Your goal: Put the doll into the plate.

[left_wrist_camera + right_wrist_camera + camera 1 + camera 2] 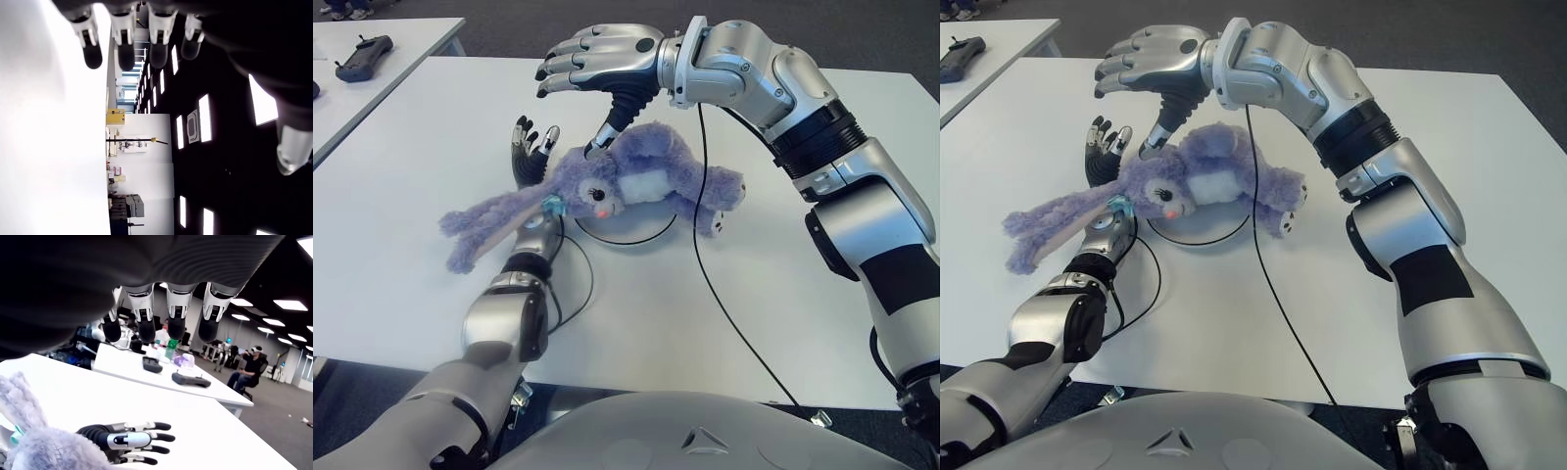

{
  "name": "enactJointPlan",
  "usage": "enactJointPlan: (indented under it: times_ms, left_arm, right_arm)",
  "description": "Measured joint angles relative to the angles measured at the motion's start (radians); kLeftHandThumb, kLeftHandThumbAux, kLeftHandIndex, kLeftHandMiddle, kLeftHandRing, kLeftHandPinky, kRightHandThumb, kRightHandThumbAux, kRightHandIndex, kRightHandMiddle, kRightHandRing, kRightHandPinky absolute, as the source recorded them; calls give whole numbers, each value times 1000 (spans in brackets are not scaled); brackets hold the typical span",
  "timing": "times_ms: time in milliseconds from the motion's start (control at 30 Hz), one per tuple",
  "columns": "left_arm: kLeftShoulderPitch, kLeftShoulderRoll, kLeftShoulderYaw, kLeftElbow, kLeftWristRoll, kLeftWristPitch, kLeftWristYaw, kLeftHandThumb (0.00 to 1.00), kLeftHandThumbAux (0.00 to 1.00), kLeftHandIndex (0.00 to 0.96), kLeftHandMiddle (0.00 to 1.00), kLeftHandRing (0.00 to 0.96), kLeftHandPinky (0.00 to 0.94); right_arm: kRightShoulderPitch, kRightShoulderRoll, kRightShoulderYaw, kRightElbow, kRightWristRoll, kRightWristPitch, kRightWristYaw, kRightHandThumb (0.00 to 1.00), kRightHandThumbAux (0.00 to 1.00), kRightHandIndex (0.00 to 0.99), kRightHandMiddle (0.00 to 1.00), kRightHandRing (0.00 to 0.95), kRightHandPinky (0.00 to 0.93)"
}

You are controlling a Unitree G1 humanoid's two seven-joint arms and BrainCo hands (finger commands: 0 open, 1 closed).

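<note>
While the doll (636, 181), a purple plush rabbit with a white belly, lies across the plate (641, 233), neither hand has hold of it. Doll lies on its side: head toward the left, legs toward the right, long ears trailing left off the plate onto the white tabletop (431, 127). Plate mostly hidden under the doll; only its near rim shows as a dark arc.

Right hand (592, 61): hovers above the doll's head, palm down, four fingers extended and relaxed, pointing left. Thumb (612, 122) angles down, its tip at or just over the top of the doll's head; contact cannot be confirmed. Right wrist view shows the fingers straight with nothing between them, so the hand is open and empty.

Left hand (530, 149): shows just left of the doll's head, on the far side of the ears, fingers spread and pointing away from the robot. Left wrist view shows the fingertips straight, nothing held. The left forearm passes under the doll's ears.

A thin black cable (724, 313) runs from the right arm down over the near part of the tabletop. A second tabletop (401, 39) stands at the far left, carrying a dark controller (362, 57). Right wrist view: a seated person (249, 369) in the far background.
</note>
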Motion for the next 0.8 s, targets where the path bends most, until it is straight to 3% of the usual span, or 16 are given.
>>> enactJointPlan:
  times_ms: [267,800]
  left_arm:
    - [-1,-2,0,0,0,0,0,0,510,66,104,106,122]
    - [-3,-5,0,1,0,0,0,0,515,66,103,103,119]
  right_arm:
    - [-23,-7,-39,97,-1,4,-51,24,295,0,0,0,0]
    - [-164,-8,-130,527,8,43,-327,0,368,0,18,0,0]
